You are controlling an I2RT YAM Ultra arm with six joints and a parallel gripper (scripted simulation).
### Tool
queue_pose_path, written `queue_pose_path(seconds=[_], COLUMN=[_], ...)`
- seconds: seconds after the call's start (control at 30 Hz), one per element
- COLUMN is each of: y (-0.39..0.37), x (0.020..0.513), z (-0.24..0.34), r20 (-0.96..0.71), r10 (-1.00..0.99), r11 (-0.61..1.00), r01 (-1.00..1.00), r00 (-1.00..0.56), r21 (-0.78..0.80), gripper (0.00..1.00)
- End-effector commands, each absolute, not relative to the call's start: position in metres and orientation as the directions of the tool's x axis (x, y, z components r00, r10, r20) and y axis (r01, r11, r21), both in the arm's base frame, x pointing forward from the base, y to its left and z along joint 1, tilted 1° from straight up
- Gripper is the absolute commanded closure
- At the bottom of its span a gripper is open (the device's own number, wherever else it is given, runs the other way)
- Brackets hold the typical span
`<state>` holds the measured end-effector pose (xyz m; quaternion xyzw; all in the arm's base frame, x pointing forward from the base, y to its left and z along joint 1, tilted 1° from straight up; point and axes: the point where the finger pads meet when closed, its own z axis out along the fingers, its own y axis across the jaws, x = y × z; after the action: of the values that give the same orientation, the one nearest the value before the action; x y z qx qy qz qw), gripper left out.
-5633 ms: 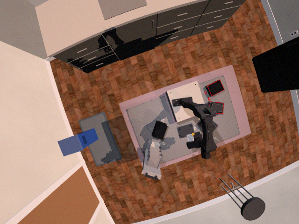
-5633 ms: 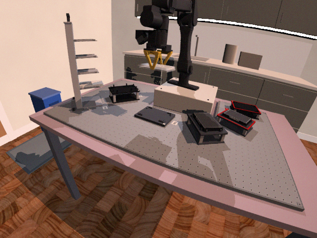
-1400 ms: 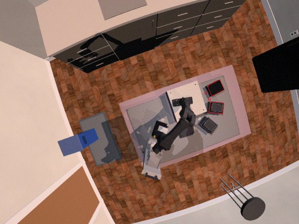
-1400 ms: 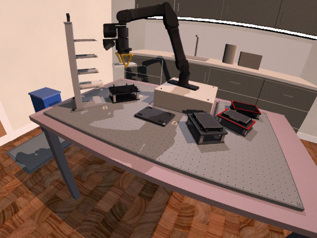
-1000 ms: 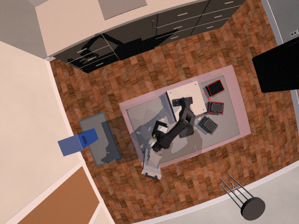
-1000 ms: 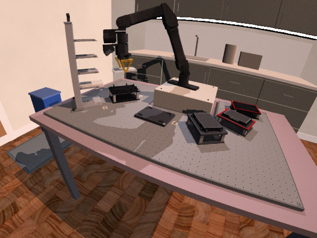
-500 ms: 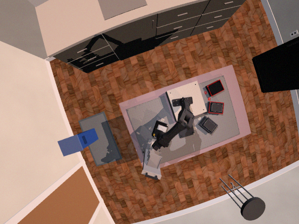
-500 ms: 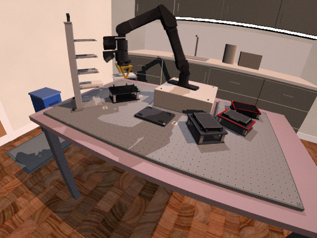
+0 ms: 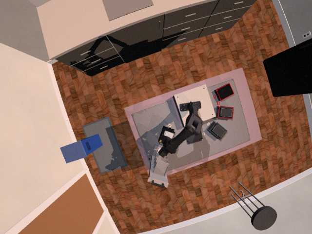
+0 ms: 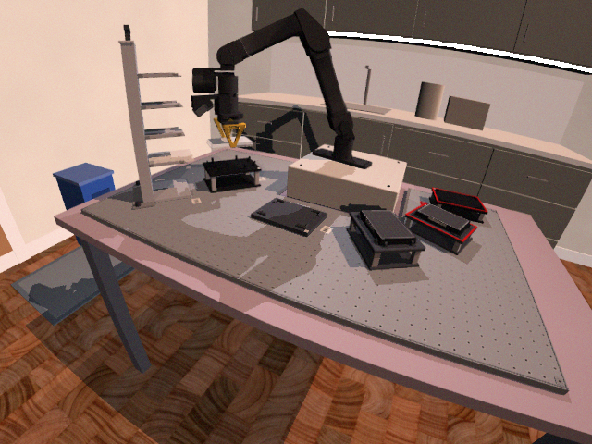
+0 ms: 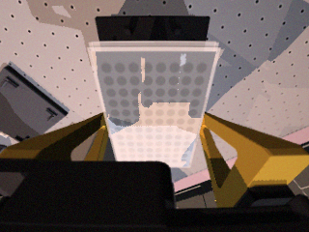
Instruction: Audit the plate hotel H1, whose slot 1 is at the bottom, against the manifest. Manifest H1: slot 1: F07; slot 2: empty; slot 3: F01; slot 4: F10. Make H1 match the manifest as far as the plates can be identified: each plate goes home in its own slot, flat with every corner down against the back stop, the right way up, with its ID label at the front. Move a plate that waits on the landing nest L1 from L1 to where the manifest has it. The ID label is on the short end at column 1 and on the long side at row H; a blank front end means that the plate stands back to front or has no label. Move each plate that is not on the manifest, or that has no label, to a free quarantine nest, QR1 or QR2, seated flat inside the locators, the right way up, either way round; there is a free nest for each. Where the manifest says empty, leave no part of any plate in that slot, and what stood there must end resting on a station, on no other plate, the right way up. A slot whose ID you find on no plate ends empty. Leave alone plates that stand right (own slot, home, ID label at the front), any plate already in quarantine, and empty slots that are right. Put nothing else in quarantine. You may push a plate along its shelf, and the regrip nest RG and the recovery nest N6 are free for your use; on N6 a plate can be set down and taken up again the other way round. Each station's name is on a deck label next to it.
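My gripper (image 11: 154,116) is shut on a clear well plate (image 11: 152,101), one yellow finger on each long side near its close end. The plate hangs level in the air, a little above a raised black nest (image 10: 231,173) at the far left of the deck. That nest's edge shows beyond the plate in the wrist view (image 11: 152,28). In the side view the gripper (image 10: 230,132) hangs from the arm, with the pale plate (image 10: 227,143) at its tips. The plate hotel H1 (image 10: 143,138) stands to the left, with four thin shelves. I cannot read any plate ID.
A flat dark nest (image 10: 288,215) lies mid-deck. A raised nest carries a dark plate (image 10: 386,224). Two red-edged quarantine nests stand at the right; the nearer one (image 10: 442,217) holds a plate, and the farther one (image 10: 459,198) looks empty. The arm's pale base block (image 10: 346,183) stands behind them.
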<state>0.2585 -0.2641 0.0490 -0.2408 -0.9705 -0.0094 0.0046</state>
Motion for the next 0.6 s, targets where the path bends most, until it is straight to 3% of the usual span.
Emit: queue_pose_path(seconds=[0.0, 0.57], y=[-0.2664, -0.2648], x=[0.2611, 0.2597], z=[0.0542, 0.0515], r20=[-0.008, -0.008], r10=[0.467, 0.467], r11=[0.884, 0.884], r01=[0.467, 0.467], r00=[-0.884, -0.884], r21=[0.009, 0.01], gripper=[0.14, 0.14])
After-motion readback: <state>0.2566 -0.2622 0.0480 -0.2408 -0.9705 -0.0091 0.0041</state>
